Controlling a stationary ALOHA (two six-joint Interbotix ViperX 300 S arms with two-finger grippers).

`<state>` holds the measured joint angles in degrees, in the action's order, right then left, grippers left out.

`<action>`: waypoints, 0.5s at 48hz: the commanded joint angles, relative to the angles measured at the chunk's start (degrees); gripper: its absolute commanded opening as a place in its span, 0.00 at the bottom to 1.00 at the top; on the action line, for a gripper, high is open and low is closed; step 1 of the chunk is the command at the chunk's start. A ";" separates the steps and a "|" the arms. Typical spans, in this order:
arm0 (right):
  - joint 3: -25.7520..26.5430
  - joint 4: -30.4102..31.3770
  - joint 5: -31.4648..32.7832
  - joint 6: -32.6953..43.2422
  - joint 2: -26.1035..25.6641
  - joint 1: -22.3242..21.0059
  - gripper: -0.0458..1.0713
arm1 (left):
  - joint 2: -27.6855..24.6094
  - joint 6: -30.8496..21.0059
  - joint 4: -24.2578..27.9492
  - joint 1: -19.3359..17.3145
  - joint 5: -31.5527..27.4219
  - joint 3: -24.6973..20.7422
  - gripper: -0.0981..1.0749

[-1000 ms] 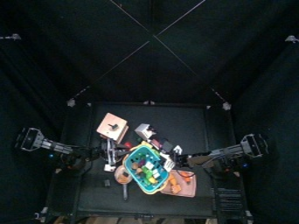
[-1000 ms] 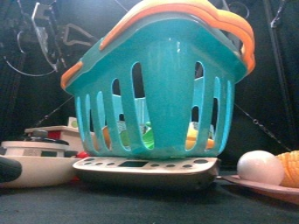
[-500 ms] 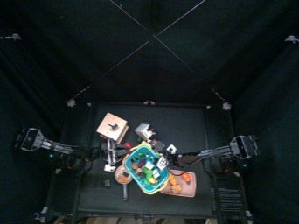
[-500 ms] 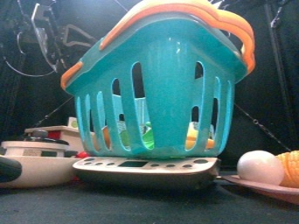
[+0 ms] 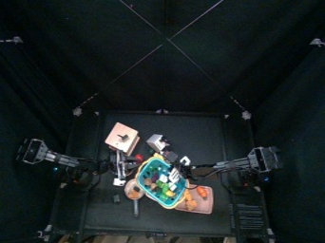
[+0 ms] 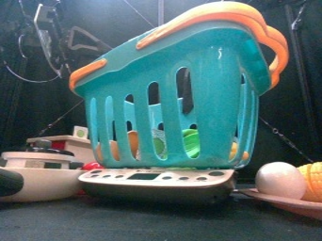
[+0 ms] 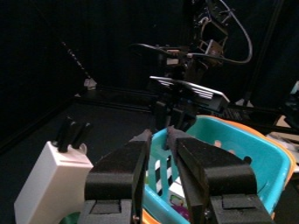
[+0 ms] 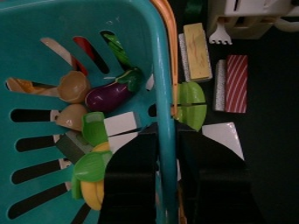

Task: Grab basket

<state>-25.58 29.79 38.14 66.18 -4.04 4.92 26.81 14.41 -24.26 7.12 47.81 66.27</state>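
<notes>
Your basket, teal with an orange rim and handles, stands level on a flat grey scale near the front of the worktop. Through the slots and from the right wrist camera you can see toy food inside: a purple eggplant, a green leafy piece, a tan round piece and other yellow and green bits. No writing on it can be read. Your right fingers straddle the basket's rim, one inside and one outside the wall, clenched onto it. Your left fingers hang just above the basket's other side with a narrow gap between them, holding nothing. A white pan sits left of the scale, a plate with an egg to the right
</notes>
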 commanded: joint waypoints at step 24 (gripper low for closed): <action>1.49 -1.67 -2.02 0.35 -4.22 -1.05 0.35 | 0.09 -0.09 -0.09 -0.09 0.18 -0.62 0.65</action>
<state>-25.40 28.39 37.27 66.27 -6.15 4.57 26.81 14.33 -24.26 7.12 47.81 66.18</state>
